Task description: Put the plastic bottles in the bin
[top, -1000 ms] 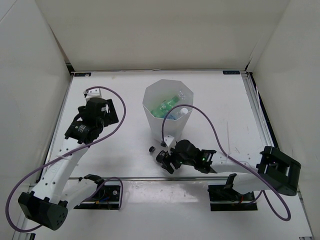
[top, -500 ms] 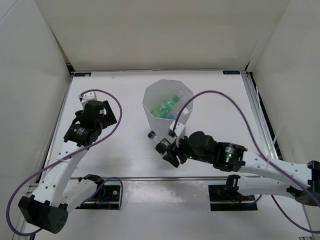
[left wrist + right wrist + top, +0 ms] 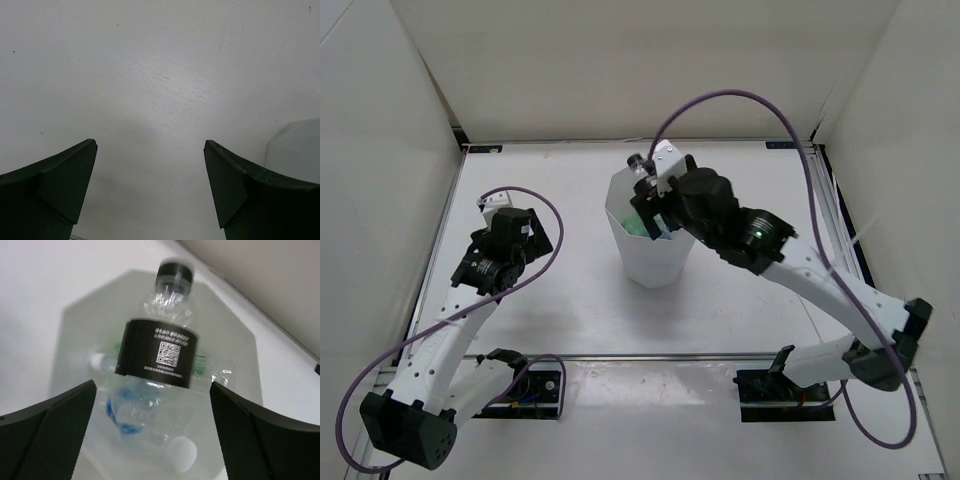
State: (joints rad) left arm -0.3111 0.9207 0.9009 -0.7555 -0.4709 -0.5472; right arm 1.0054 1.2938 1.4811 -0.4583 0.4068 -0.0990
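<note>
The white faceted bin (image 3: 651, 262) stands mid-table. My right gripper (image 3: 653, 197) hovers over its mouth with jaws wide open (image 3: 152, 386). The clear bottle with black label and cap (image 3: 156, 352) hangs between the jaws, blurred, with a gap to each finger; its cap (image 3: 638, 160) points to the far side. Below it in the bin (image 3: 64, 347) lie a green bottle (image 3: 201, 363), a blue-labelled bottle (image 3: 122, 416) and a white cap (image 3: 181, 454). Green shows in the top view (image 3: 641, 222). My left gripper (image 3: 523, 233) is open and empty (image 3: 150, 186) over bare table.
White walls enclose the table on three sides. The bin's edge shows at the right of the left wrist view (image 3: 298, 146). Purple cables loop off both arms, the right one arching high over the bin (image 3: 720, 98).
My right arm lifted the black-labelled bottle from the table in front of the bin up over the bin's mouth, and its jaws now stand apart. The left arm barely moved.
</note>
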